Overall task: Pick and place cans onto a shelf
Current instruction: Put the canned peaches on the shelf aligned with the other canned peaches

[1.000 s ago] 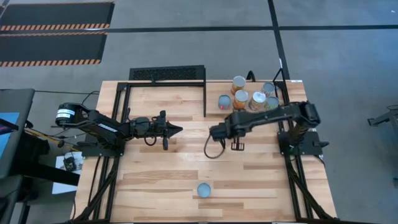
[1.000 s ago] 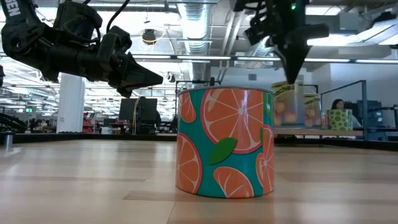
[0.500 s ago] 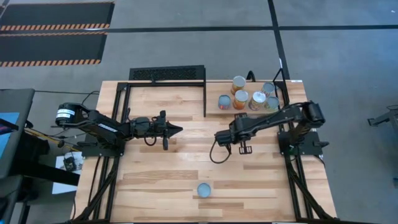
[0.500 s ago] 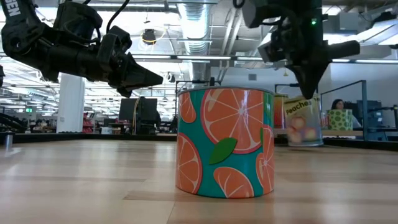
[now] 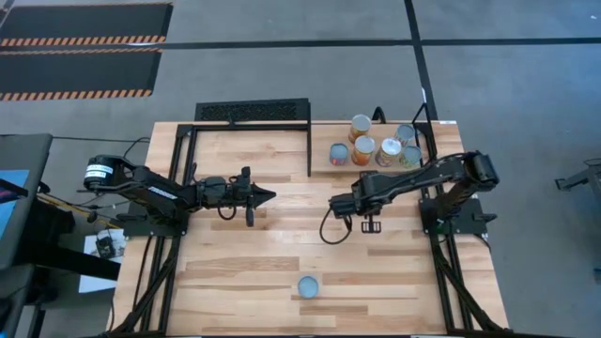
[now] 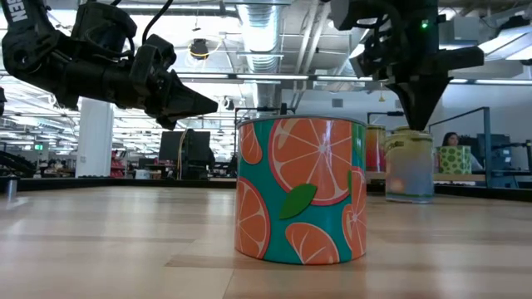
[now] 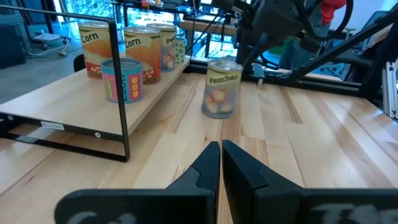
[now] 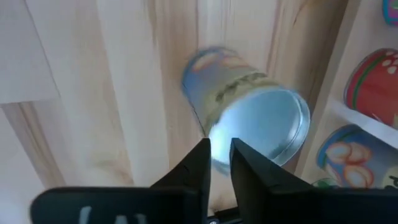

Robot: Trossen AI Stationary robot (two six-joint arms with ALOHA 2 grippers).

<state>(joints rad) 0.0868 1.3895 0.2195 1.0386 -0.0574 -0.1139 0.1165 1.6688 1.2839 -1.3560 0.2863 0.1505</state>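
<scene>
While the left gripper (image 5: 266, 196) waits closed at mid-table, the high view shows the right gripper (image 5: 338, 204) above the table, the orange can (image 5: 308, 286) near the front edge. Low view: a peaches can (image 6: 409, 165) stands below it. Right wrist view: fingers (image 8: 198, 163) nearly together, holding nothing. Next, I judge, open and descend.

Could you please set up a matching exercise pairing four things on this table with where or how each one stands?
Things:
1. orange-slice can
2. Peaches can
3. Corn can
4. left gripper

Places or states:
A. standing on the shelf
B. alone near the front edge of the table
C. shut, in the air over the table's left half
D. on the table, right beneath the right gripper

Pairs: 1-B, 2-D, 3-A, 4-C
</scene>
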